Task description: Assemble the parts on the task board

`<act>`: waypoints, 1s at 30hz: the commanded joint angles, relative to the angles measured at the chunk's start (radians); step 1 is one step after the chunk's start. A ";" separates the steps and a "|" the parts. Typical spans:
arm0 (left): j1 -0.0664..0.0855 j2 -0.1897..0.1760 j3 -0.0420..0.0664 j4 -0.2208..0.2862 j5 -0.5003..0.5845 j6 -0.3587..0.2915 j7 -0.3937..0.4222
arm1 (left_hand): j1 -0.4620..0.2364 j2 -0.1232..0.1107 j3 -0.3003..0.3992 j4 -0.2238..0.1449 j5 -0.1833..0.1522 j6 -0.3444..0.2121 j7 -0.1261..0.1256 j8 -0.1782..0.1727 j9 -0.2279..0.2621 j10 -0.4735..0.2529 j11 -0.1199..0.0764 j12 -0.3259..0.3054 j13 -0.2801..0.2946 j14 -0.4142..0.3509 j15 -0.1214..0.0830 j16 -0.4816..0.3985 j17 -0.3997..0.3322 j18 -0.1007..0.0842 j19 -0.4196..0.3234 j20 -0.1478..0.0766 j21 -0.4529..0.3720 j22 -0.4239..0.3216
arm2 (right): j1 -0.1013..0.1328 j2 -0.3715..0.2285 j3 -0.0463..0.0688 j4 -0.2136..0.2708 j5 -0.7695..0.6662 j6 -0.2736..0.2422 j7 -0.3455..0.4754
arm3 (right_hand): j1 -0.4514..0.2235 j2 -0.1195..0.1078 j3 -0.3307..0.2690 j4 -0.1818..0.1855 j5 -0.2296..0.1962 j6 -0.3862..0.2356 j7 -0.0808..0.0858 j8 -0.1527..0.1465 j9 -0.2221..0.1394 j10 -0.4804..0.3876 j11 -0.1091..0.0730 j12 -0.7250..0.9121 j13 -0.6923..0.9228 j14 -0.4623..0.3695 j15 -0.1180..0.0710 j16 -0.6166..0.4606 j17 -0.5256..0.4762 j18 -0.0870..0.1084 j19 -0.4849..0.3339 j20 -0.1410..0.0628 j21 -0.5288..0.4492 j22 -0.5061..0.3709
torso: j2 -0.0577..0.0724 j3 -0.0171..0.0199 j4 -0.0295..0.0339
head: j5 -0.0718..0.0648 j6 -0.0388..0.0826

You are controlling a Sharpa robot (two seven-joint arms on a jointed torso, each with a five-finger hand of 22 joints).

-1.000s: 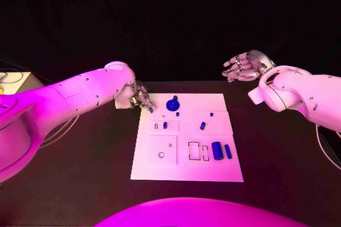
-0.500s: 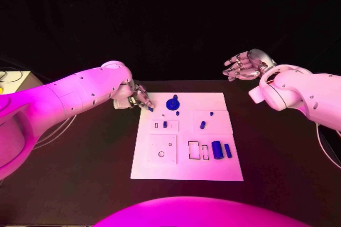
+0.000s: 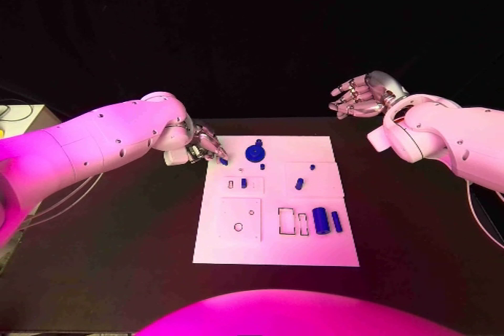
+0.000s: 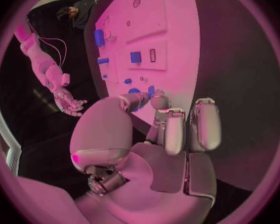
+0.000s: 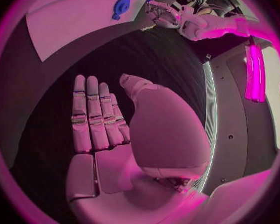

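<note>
Blue part was pinched by the left hand at the board edge; the right hand was held spread, empty.

Head camera looks down; both wrist cameras share the task board.

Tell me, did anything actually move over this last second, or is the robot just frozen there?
Only a little. The left arm shifted slightly, its elbow swinging toward the far side of the table, while the left hand stayed at the far left corner of the task board, fingers by a small blue part. The right hand stayed raised and open beyond the table, holding nothing. The blue parts on the board lie as before.
</note>
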 commanded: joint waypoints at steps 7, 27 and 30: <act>0.000 -0.053 -0.004 0.137 -0.096 -0.110 -0.006 | -0.022 -0.008 0.171 -0.163 0.029 0.010 -0.012 0.010 0.008 0.015 -0.003 0.007 0.008 0.079 -0.008 0.005 0.169 -0.007 0.010 -0.002 0.007 0.007 | -0.005 -0.004 0.000 -0.005 0.002 -0.003 0.014 | -0.009 0.002 0.005 -0.006 0.005 0.005 0.031 -0.005 -0.002 0.007 -0.001 -0.009 -0.004 0.006 0.000 -0.010 -0.003 0.012 0.002 0.003 -0.001 -0.005 | -0.001 -0.0011 0.0002 | 0.004 -0.001; -0.027 -0.090 -0.018 0.280 -0.297 -0.132 -0.033 | -0.026 -0.009 0.190 -0.176 0.041 0.019 -0.014 0.012 0.011 0.020 -0.006 0.007 0.011 0.079 -0.011 0.003 0.165 -0.009 0.017 -0.005 0.014 0.019 | -0.019 -0.002 0.000 -0.016 0.008 -0.002 0.026 | -0.014 0.000 0.017 -0.022 0.008 0.009 0.033 -0.013 -0.005 0.001 0.004 -0.033 -0.022 -0.004 0.006 -0.042 -0.023 0.011 -0.009 0.008 -0.004 -0.032 | 0.001 -0.0012 -0.0015 | 0.013 -0.002; -0.029 -0.088 -0.022 0.284 -0.304 -0.132 -0.036 | -0.032 -0.011 0.196 -0.179 0.050 0.022 -0.014 0.013 0.013 0.023 -0.006 0.008 0.012 0.079 -0.012 0.004 0.166 -0.010 0.019 -0.006 0.016 0.022 | -0.019 -0.002 0.000 -0.017 0.009 -0.002 0.026 | -0.015 0.000 0.017 -0.023 0.008 0.009 0.033 -0.013 -0.005 0.001 0.004 -0.034 -0.022 -0.004 0.006 -0.043 -0.024 0.011 -0.010 0.008 -0.004 -0.033 | 0.001 -0.0013 -0.0023 | 0.014 -0.002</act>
